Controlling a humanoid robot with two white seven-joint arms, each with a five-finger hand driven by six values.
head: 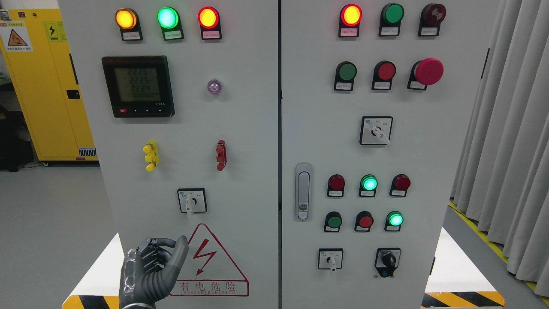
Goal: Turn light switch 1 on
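Head view of a grey two-door cabinet [240, 141]. The left hand [150, 268] rises from the bottom edge at lower left, in front of the left door, just beside the red-bordered warning triangle [210, 262]. Its fingers [156, 249] are curled inward toward the thumb [180, 253] and hold nothing. The hand lies below a rotary switch [191, 201] and is apart from it; the switch's white knob points straight down. The labels are too small to tell which control is switch 1.

Left door, from the top: amber [126, 19], green [167, 17] and red [208, 17] lamps, all lit; a digital meter [138, 86]; a small clear lamp [214, 86]; a yellow terminal [150, 156] and a red terminal [221, 155].

Right door: a lit red lamp [351, 15] at top, a red mushroom button [428, 71], a selector [376, 130] at mid-height, a door handle [303, 191] near the seam, two lit green lamps [369, 183] lower down, and two more switches [330, 259] at the bottom.

A yellow locker [47, 86] stands behind at left; a grey curtain [510, 128] hangs at right.
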